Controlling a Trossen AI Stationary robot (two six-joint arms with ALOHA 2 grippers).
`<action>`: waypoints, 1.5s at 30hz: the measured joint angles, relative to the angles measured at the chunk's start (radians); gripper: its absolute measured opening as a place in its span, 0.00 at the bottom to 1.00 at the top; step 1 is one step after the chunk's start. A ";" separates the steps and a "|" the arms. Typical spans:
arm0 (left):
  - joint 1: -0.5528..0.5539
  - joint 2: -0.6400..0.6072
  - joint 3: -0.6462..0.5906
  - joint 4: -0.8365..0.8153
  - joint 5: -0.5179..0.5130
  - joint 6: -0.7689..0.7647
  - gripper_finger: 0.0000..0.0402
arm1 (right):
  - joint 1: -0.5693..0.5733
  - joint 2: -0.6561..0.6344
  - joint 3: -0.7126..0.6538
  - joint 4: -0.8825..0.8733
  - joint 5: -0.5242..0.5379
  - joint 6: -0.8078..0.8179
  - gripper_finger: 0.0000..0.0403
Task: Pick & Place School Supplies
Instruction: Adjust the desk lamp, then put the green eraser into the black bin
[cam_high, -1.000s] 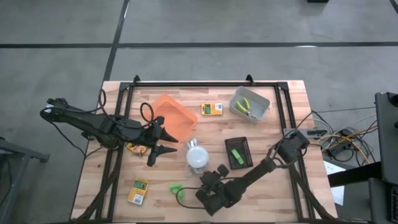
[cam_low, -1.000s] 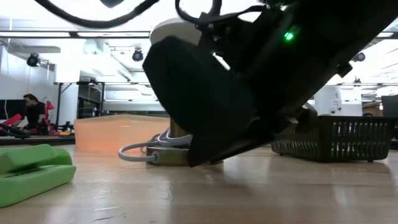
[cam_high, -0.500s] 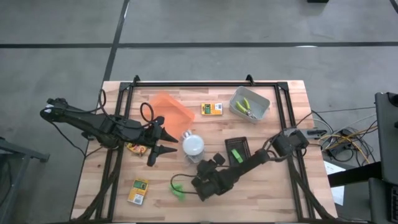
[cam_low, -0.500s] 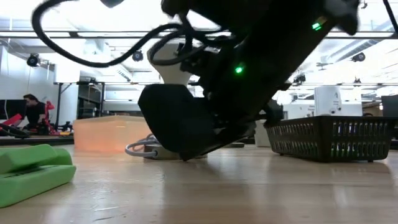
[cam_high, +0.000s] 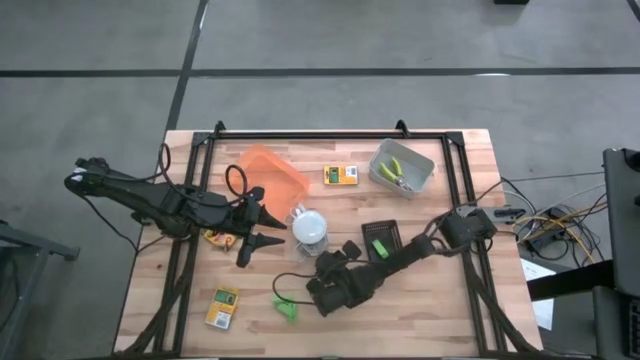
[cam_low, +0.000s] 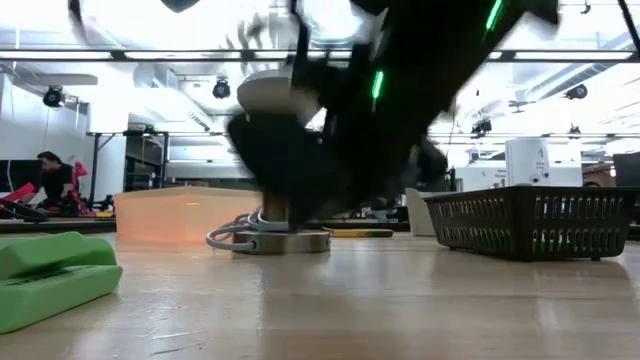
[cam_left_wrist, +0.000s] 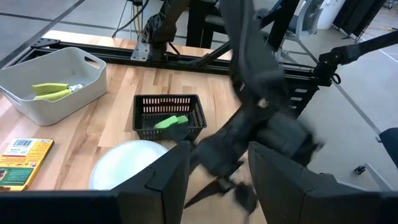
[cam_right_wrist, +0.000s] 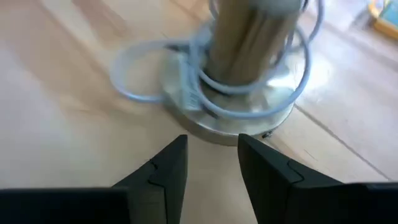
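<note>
Two yellow-and-green boxes lie flat on the table, one at the far middle (cam_high: 340, 175) and one near left (cam_high: 222, 307). A green chunk (cam_high: 285, 308) lies near the front edge. Another chunk (cam_left_wrist: 169, 122) lies in the black tray (cam_high: 384, 243). Yellow-green handled tools (cam_high: 396, 173) lie in the grey tray (cam_high: 402, 166). My right gripper (cam_high: 318, 262) is open, low at the near side of the white domed object (cam_high: 312, 228). My left gripper (cam_high: 262, 232) hangs open above the table, left of the dome, holding nothing. My right gripper's open fingertips (cam_right_wrist: 177, 146) are lifted off the table, clear of the domed object's round base (cam_right_wrist: 217, 127), nothing between them. They come slanting down from the table's near side. The object stands upright on the table, a pale cord wound around its stem.
The orange tray (cam_high: 272, 180) lies just beyond the dome, to its left. A small yellow item (cam_high: 213, 237) lies partly under my left arm. A black frame runs along the table's far edge and sides. Bare wood shows at the near right.
My right gripper has moved toward the far edge and a little left. The white domed object has slid ahead of it, upright, up to the orange tray. The tray has shifted slightly toward the far left.
</note>
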 joint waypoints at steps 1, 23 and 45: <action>0.000 0.000 0.000 0.000 0.000 0.000 0.42 | 0.015 -0.024 0.001 0.000 0.004 -0.013 0.34; 0.000 0.000 0.000 -0.007 0.000 0.000 0.42 | 0.246 -0.649 -0.090 -0.242 0.193 -0.345 0.34; 0.000 0.000 0.000 -0.008 0.000 0.000 0.42 | 0.258 -0.990 -0.901 1.193 -0.204 -1.324 0.34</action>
